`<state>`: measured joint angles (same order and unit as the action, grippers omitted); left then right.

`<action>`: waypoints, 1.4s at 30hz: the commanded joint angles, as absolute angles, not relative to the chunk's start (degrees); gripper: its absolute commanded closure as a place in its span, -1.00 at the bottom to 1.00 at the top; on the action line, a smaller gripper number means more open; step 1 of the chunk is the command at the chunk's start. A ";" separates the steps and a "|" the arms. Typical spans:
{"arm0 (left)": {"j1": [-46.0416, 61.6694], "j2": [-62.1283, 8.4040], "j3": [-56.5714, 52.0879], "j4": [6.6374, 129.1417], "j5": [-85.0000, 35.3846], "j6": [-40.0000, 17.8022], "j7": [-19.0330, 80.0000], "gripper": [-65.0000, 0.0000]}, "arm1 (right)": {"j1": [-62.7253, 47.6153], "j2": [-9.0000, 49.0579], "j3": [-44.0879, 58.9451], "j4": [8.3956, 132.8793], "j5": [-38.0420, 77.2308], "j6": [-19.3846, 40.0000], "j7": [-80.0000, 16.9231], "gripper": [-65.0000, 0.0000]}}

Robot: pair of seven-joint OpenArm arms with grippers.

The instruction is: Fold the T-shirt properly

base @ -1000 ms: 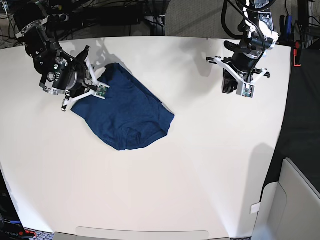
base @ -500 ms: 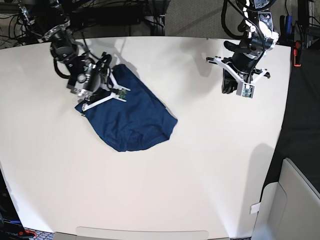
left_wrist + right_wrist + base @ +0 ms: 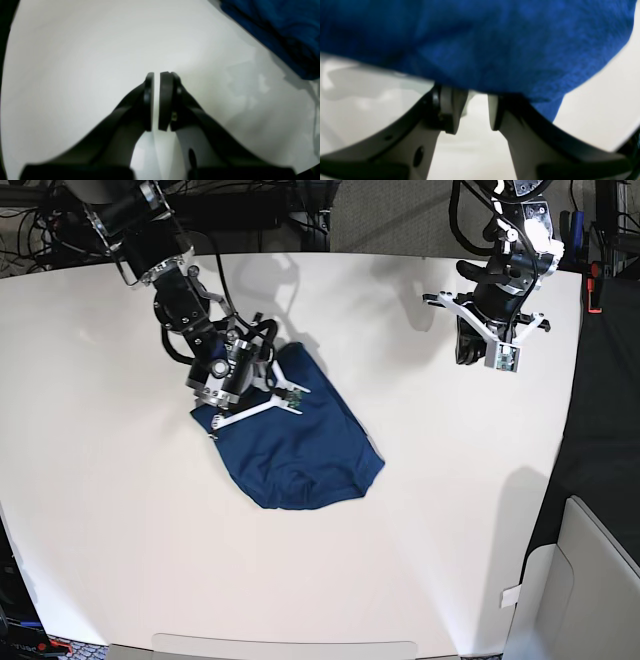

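Observation:
The blue T-shirt (image 3: 312,448) lies folded in a compact bundle on the white table (image 3: 420,560), left of centre. My right gripper (image 3: 240,385) sits on its upper left edge. In the right wrist view the T-shirt (image 3: 495,37) drapes over the fingertips; the jaws stand a little apart, not closed on the fabric edge (image 3: 477,98). My left gripper (image 3: 467,348) hangs over bare table at the far right, away from the cloth. In the left wrist view it (image 3: 156,75) is shut and empty, with the T-shirt (image 3: 275,30) at the top right corner.
A pale box (image 3: 585,580) stands off the table's right front corner. Dark cables and stands (image 3: 260,210) run behind the table's far edge. The table's right edge lies close to my left arm.
My right gripper has moved to the right and towards the front, and the T-shirt has slid with it towards the table's middle. My left gripper has shifted only slightly.

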<state>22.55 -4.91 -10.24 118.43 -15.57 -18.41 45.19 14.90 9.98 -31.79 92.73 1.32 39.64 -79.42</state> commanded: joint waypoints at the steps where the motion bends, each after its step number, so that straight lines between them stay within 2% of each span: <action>1: 22.46 -5.23 -11.12 119.34 -15.96 -18.51 44.18 0.90 | 14.90 8.75 -32.22 92.70 3.38 40.00 -78.29 0.45; 10: 22.29 -5.14 -12.44 119.34 -15.96 -18.51 44.18 0.90 | 16.75 1.80 -32.13 89.54 3.38 40.00 -77.67 0.45; 20: 22.46 -5.14 -12.62 119.34 -15.96 -18.51 44.18 0.90 | 16.75 1.10 -31.96 90.15 3.47 40.00 -75.74 0.45; 27: 22.46 -5.05 -14.37 119.43 -16.04 -18.51 44.18 0.90 | 11.47 4.79 -31.43 104.84 3.30 40.00 -75.74 0.45; 32: 22.46 -5.05 -14.37 119.43 -16.04 -18.51 44.35 0.90 | 5.23 6.20 -24.48 113.27 3.30 40.00 -75.56 0.45; 35: 22.46 -5.05 -14.20 119.43 -16.04 -18.51 44.18 0.90 | 4.62 3.38 -21.76 113.10 3.65 40.00 -75.47 0.45; 42: 22.37 -4.97 -13.93 119.43 -16.04 -18.51 44.18 0.90 | 7.69 -6.99 -21.49 103.25 3.65 40.00 -72.66 0.45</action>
<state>22.55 -4.64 -13.91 118.43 -15.59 -18.44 45.58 6.70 -6.39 -21.32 102.15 3.11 40.03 -73.87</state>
